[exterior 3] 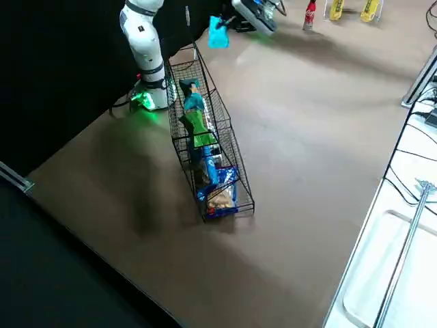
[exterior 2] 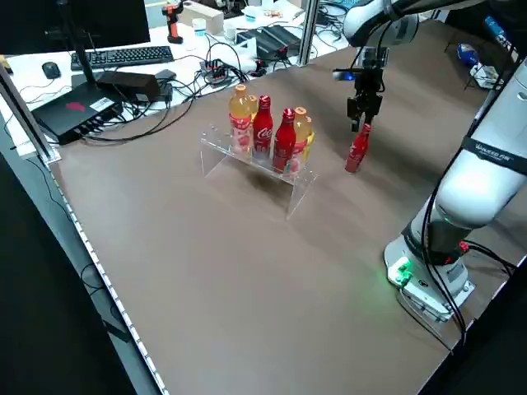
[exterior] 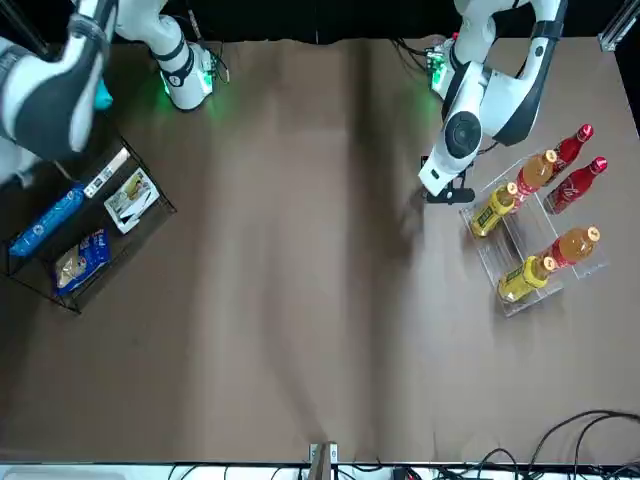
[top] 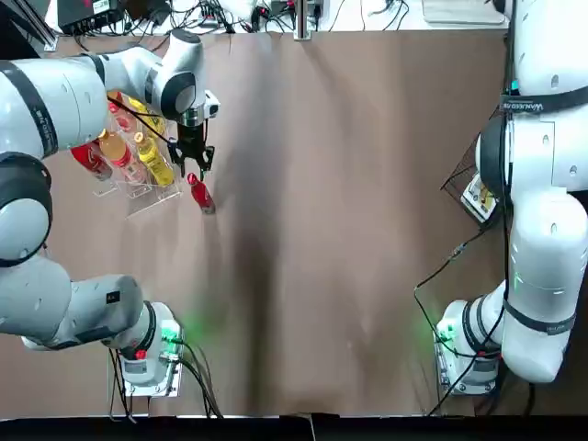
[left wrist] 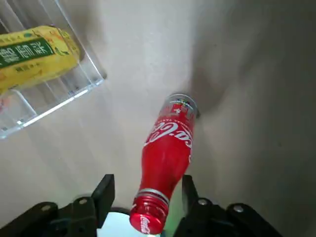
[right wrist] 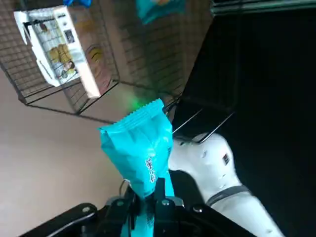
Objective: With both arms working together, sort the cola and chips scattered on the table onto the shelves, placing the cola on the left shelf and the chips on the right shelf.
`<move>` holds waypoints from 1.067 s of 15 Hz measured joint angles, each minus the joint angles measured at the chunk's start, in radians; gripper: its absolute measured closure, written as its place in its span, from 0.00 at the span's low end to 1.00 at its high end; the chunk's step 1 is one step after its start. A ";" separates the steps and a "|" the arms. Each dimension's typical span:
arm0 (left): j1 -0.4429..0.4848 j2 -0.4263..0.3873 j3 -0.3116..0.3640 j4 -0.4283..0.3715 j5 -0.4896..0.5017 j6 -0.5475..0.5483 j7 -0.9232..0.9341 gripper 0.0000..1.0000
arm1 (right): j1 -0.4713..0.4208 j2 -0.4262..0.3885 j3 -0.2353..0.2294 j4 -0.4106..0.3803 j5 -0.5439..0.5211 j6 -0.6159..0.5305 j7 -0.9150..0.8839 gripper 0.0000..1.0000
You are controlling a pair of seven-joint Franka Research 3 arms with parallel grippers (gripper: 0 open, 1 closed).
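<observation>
A red cola bottle stands on the table just beside the clear left shelf. My left gripper is open, a finger on either side of the bottle's neck with gaps showing. Two more cola bottles stand on the left shelf among orange and yellow bottles. My right gripper is shut on a teal chips packet, held in the air above the black wire right shelf. A green chips packet and a teal one lie in that shelf.
Blue bags and a white box also fill the wire shelf. A yellow bottle stands on the left shelf close to the left gripper's side. Cables and equipment line the table's far edge.
</observation>
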 joint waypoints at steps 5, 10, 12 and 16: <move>0.000 0.000 0.000 -0.005 -0.045 -0.004 -0.003 0.38 | 0.004 -0.001 -0.092 0.006 -0.130 0.000 -0.230 0.84; 0.016 0.000 0.000 -0.009 -0.059 -0.032 -0.007 0.43 | -0.003 -0.004 -0.124 -0.009 -0.134 0.078 -0.276 0.84; 0.020 0.000 0.001 -0.010 -0.060 -0.047 -0.008 0.45 | -0.006 -0.013 -0.127 -0.019 -0.134 0.087 -0.281 0.84; 0.020 0.000 0.000 -0.011 -0.062 -0.061 -0.022 0.46 | -0.006 -0.034 -0.127 -0.025 -0.133 0.097 -0.281 0.84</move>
